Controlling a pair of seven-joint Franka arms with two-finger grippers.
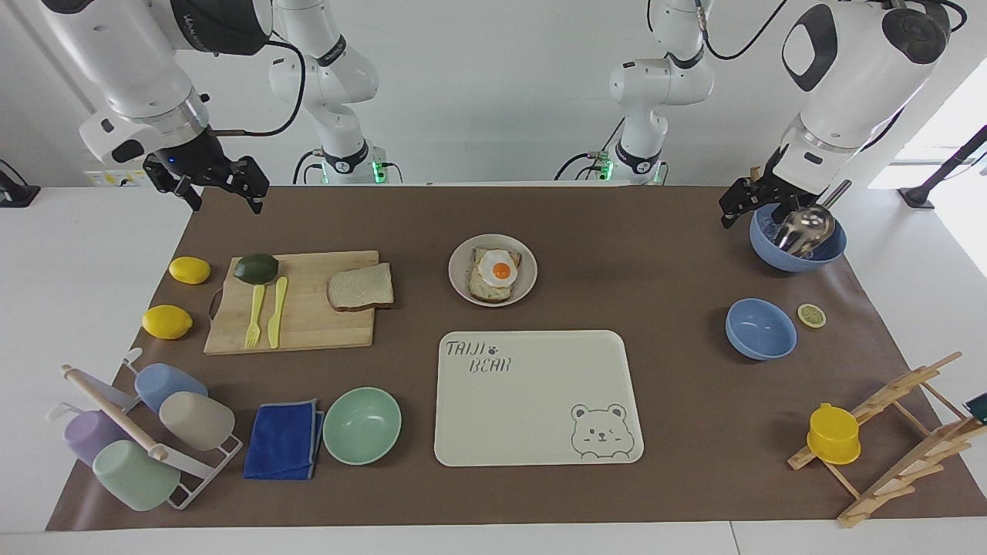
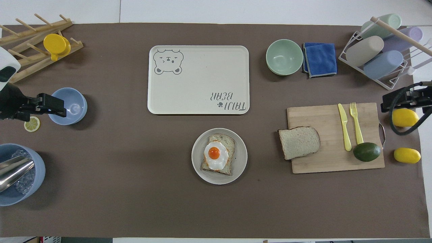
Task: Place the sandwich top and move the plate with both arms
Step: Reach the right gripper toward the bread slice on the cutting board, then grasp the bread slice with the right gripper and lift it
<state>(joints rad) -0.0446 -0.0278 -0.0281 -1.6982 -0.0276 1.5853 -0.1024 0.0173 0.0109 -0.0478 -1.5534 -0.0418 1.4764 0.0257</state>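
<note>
- Two grippers, both empty: my right gripper (image 1: 224, 187) hangs with fingers spread above the mat's edge near the cutting board (image 1: 308, 324); my left gripper (image 1: 744, 202) waits, fingers spread, over the small empty blue bowl.
- The sandwich top (image 1: 360, 287) lies on that board; the plate (image 1: 493, 270), carrying egg-topped bread, sits beside the board.
- Nothing started, I reckon. Next: right drops to the yellow cutlery and closes.

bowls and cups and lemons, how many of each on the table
bowls: 3, one green, two blue
cups: 5, four in the white rack, one yellow
whole lemons: 2
total: 10
</note>
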